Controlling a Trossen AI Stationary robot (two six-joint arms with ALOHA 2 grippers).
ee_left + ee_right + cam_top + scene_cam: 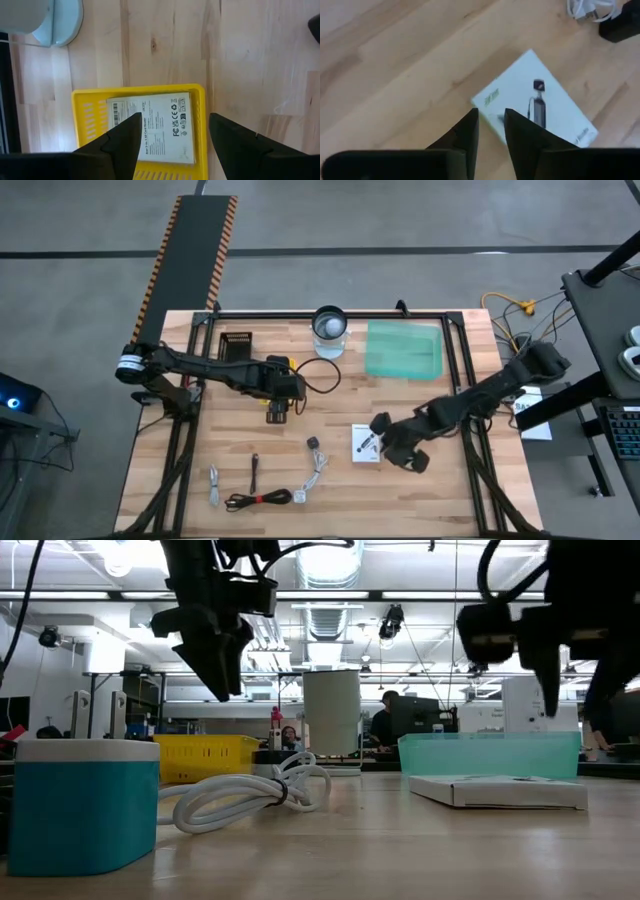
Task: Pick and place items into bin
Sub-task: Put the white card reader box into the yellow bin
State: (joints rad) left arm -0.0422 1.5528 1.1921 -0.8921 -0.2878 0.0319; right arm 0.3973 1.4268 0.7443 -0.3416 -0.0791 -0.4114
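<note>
Right gripper [383, 436], fingers nearly closed and empty, hovers over the white card [366, 444] lying flat right of table centre, edges skewed to its fingers, so a corner slip is likely; left gripper [279, 412], open, hangs above the yellow bin [202, 121].

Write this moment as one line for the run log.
left gripper: open, above yellow bin holding white card | right gripper: nearly closed, over second white card on table | cables: not yet picked
</note>
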